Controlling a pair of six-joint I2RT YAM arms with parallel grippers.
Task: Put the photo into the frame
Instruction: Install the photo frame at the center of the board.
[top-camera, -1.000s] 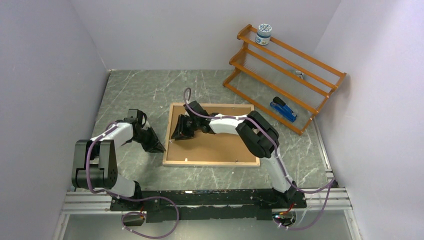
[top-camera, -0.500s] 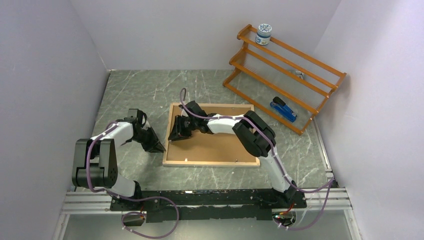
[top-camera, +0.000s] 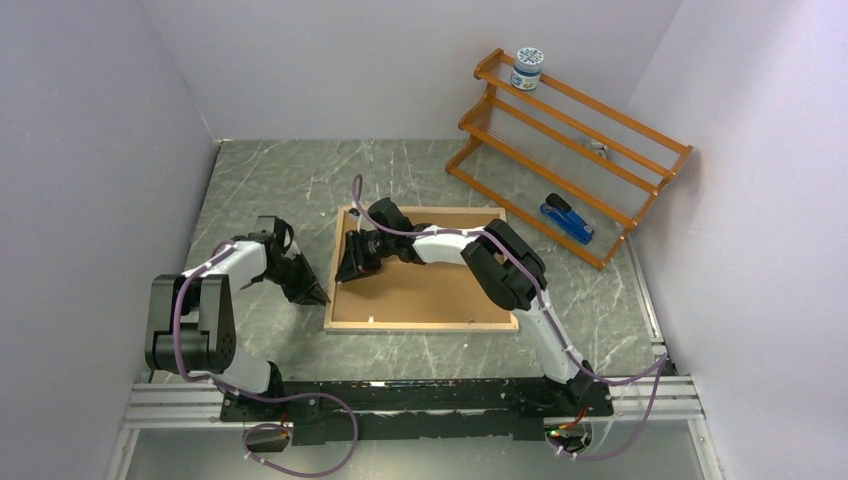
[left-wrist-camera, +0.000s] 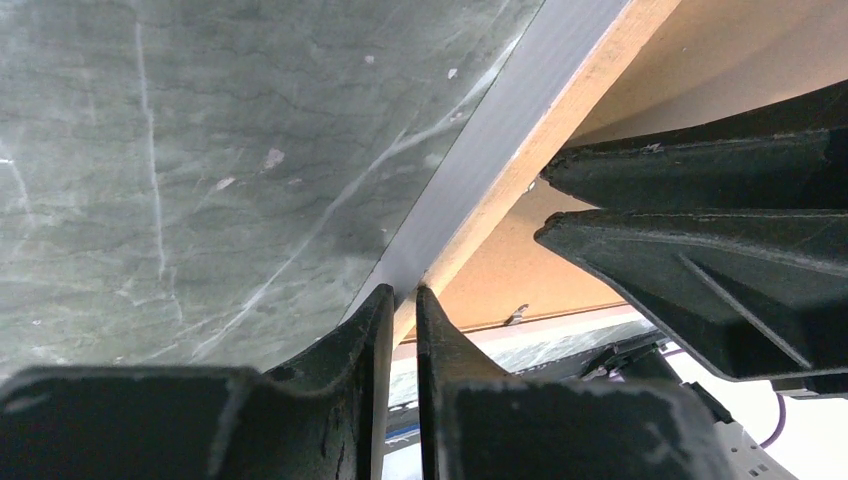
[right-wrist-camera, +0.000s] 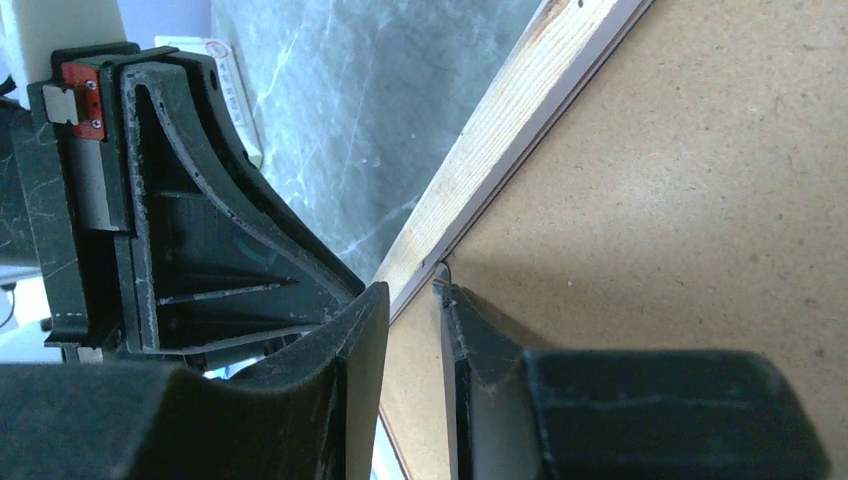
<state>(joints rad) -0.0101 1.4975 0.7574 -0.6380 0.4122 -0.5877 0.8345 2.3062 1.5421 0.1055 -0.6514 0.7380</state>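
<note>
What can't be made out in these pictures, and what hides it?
- The photo: no view shows it. The brown backing board covers the inside of the frame.
- Label of the jar, top view: too small to read.

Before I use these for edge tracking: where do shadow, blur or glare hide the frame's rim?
Top external: evenly lit and sharp, the rim of the frame clear, no glare. Left wrist: rim sharp, the left gripper dark across the bottom. Right wrist: wood grain crisp; the right gripper shadows the backing panel.
</note>
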